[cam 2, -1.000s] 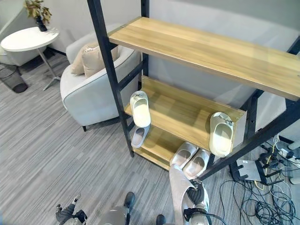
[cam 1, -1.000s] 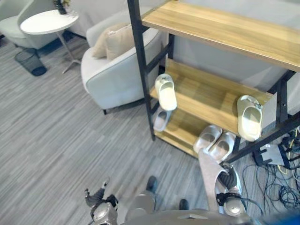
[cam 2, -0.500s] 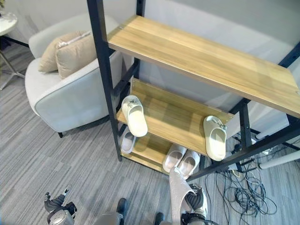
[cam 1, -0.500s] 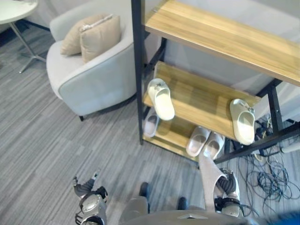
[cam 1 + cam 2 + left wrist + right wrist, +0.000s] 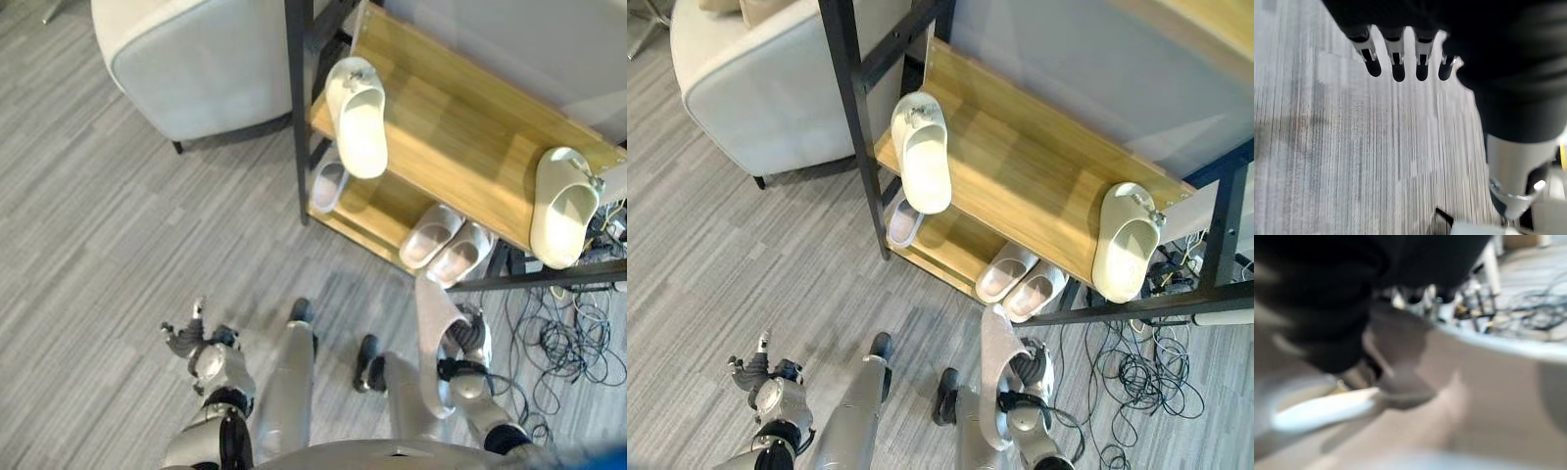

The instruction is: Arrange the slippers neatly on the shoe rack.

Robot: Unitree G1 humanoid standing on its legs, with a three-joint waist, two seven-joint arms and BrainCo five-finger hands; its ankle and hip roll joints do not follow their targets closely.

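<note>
My right hand (image 5: 470, 343) hangs low in front of the shoe rack (image 5: 460, 147), shut on a grey-pink slipper (image 5: 431, 343) that is turned on its side with its toe pointing at the rack; its sole (image 5: 1474, 396) shows close in the right wrist view. A matching pair of slippers (image 5: 443, 243) lies on the bottom shelf, and a single grey one (image 5: 331, 184) lies at that shelf's left end. Two cream slippers rest on the middle shelf, one at the left (image 5: 359, 117) and one at the right (image 5: 565, 208), both overhanging the front edge. My left hand (image 5: 191, 338) hangs open over the carpet, holding nothing.
A light grey armchair (image 5: 196, 59) stands left of the rack, close to its black front post (image 5: 299, 108). Loose cables (image 5: 578, 338) lie on the floor at the rack's right end. Grey carpet (image 5: 98, 245) spreads to the left.
The camera has tipped down and nearer, so the rack's lower shelves now sit higher in view. The right hand still holds the slipper, now a little lower.
</note>
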